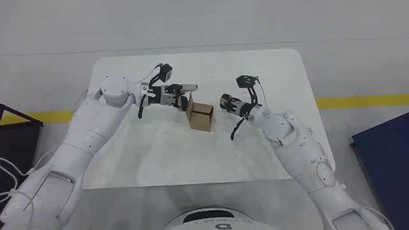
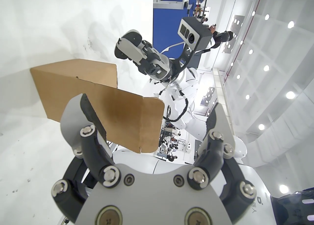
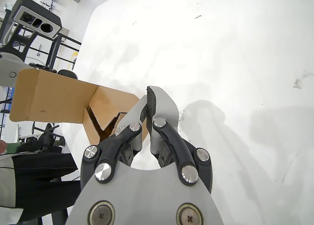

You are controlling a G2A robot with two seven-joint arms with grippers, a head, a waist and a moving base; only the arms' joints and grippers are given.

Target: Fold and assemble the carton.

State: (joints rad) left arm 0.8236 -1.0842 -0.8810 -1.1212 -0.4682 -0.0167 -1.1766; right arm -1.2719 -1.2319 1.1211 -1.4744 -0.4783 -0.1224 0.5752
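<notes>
1. Carton (image 1: pixel 202 117): brown, standing near the middle of the white table (image 1: pixel 275 76), between the two grippers. One long flap (image 2: pixel 132 118) stands open on the side facing the left arm.
2. The left gripper (image 2: pixel 149 101) is at that flap, with its fingers spread wide. In the left wrist view the flap passes between them and lies against one finger pad (image 2: pixel 92 110). The other finger is apart from the cardboard.
3. The right gripper (image 3: pixel 149 98) is just beside the opposite side of the carton. Its fingers are pressed together pad to pad, with nothing visible between them.
4. In the right wrist view the carton's near end has inner flaps partly folded in, with a dark gap between them.
</notes>
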